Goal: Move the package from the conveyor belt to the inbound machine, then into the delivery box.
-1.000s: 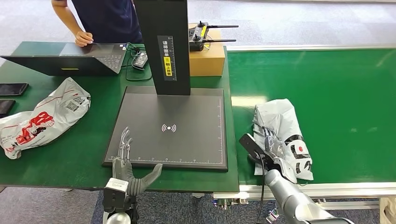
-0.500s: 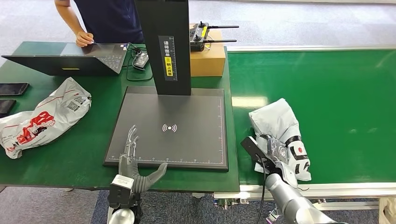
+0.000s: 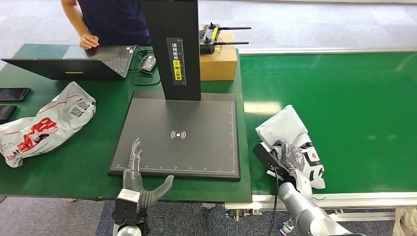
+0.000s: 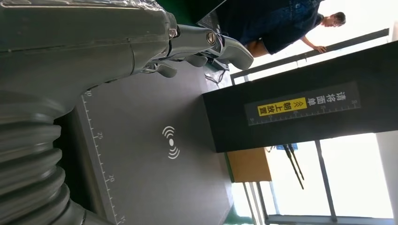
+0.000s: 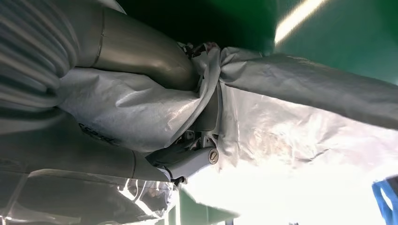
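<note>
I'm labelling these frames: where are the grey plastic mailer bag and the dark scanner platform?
grey plastic mailer bag (image 3: 285, 125), head view, its crumpled upper part.
dark scanner platform (image 3: 196, 152), head view, bare flat surface.

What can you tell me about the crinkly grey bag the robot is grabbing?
The crumpled grey plastic mailer bag lies on the green conveyor belt, near its front left corner beside the scanner table. It looks thin, shiny and wrinkled, with black, white and red printing at its near end. The robot's right hand grips it there, fingers bunching the plastic.
</note>
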